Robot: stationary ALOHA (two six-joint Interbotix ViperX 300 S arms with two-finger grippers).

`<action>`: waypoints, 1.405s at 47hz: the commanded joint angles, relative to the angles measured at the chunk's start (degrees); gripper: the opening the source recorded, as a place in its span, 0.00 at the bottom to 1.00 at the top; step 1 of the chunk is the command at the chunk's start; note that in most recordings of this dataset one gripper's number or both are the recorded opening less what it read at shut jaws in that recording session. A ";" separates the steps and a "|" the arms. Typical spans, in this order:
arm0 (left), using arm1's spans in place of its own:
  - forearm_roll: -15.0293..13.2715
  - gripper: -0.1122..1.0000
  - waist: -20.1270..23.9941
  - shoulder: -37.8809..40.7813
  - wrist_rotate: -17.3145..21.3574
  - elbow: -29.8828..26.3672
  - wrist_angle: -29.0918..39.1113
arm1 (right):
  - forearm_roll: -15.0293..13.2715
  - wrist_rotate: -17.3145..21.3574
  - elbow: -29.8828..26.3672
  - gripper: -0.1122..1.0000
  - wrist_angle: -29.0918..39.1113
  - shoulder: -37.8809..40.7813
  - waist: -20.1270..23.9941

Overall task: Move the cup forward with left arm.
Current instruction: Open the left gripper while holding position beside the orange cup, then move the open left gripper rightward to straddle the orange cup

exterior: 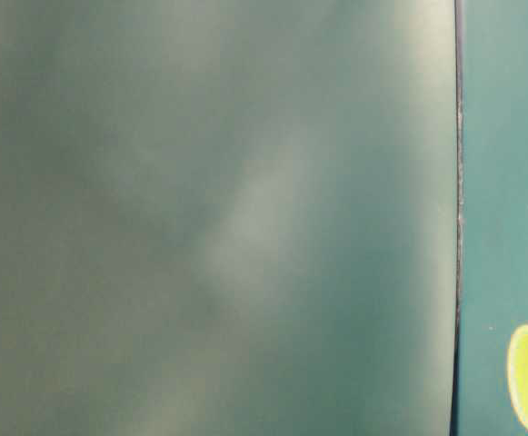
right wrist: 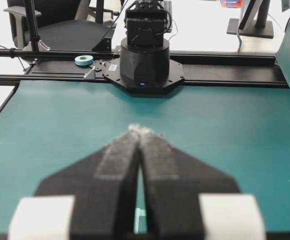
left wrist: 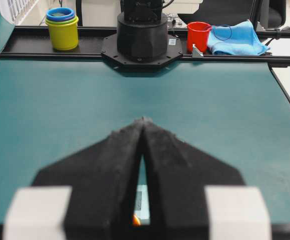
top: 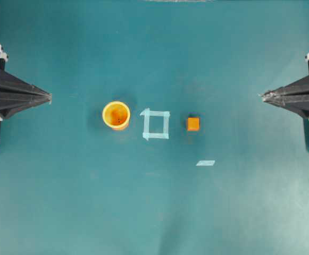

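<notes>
From overhead, your left gripper [top: 50, 97] sits at the frame's left edge, tips pressed together, holding nothing. The cup [top: 116, 115] stands upright left of centre, well apart from it, then a tape square [top: 156, 124], an orange cube [top: 193, 124], and your right gripper [top: 261, 95], likewise closed and empty. Only the table-level view shows the cup's yellow rim side-on, at lower right

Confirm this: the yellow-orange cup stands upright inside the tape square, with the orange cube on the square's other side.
Not quite. In the overhead view the cup stands upright outside the tape square, just beside it; the orange cube is indeed on the square's other side.
</notes>
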 commanded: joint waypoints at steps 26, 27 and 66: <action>0.00 0.10 -0.18 0.44 0.70 -0.70 4.66 | 0.26 0.00 -3.08 0.10 2.29 2.02 -0.09; 0.09 0.10 -0.18 0.44 0.79 -0.62 4.75 | 0.26 0.00 -3.08 0.10 2.29 2.02 -0.09; 0.00 0.59 0.62 0.79 -0.09 -0.62 6.68 | 0.26 0.00 -3.52 0.10 2.64 1.76 -0.09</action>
